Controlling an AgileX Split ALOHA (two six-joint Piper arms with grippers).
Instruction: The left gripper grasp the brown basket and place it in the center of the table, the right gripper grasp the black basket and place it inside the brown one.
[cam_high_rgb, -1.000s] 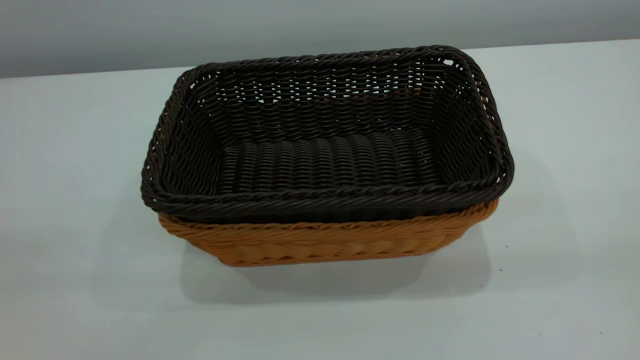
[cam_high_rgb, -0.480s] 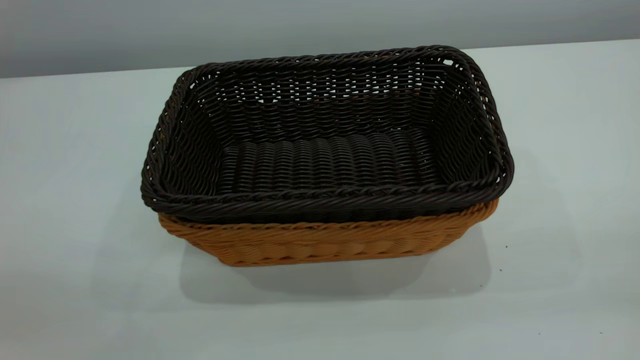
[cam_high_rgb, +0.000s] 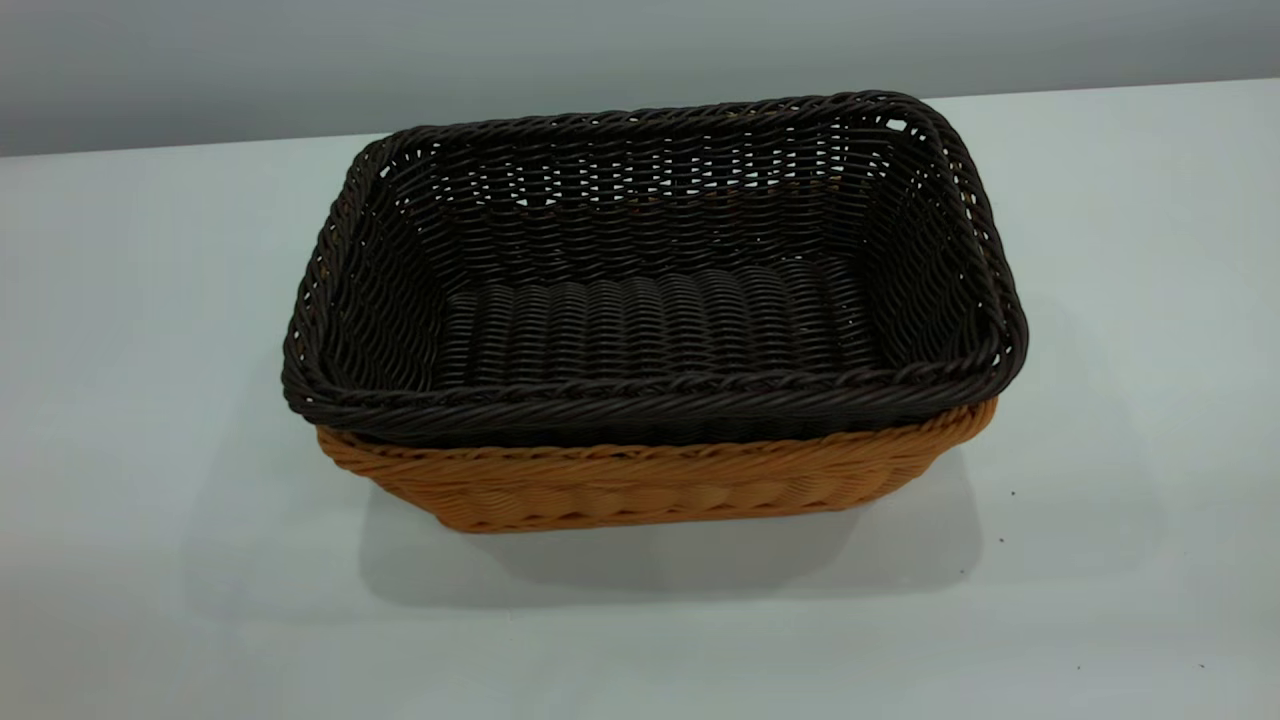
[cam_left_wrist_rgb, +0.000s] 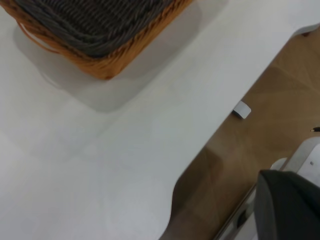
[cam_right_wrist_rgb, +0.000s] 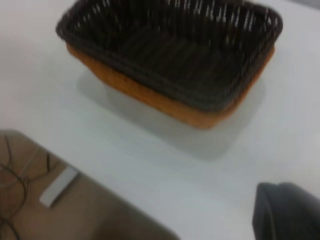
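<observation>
The black basket (cam_high_rgb: 650, 310) sits nested inside the brown basket (cam_high_rgb: 650, 490), upright, in the middle of the white table (cam_high_rgb: 150, 500). Only the brown basket's near wall and rim show below the dark rim. Neither gripper appears in the exterior view. In the left wrist view, a dark part of my left gripper (cam_left_wrist_rgb: 290, 205) shows off the table's edge, far from the brown basket's corner (cam_left_wrist_rgb: 107, 67) and the black basket (cam_left_wrist_rgb: 95, 25). In the right wrist view, a dark part of my right gripper (cam_right_wrist_rgb: 290, 212) hangs over the table, apart from the black basket (cam_right_wrist_rgb: 170, 50) and the brown basket (cam_right_wrist_rgb: 150, 97).
A grey wall (cam_high_rgb: 640, 50) runs behind the table. The left wrist view shows the table's curved edge, brown floor and a small white object (cam_left_wrist_rgb: 242, 110) below. The right wrist view shows a white block (cam_right_wrist_rgb: 59, 186) and cables (cam_right_wrist_rgb: 12, 175) on the floor.
</observation>
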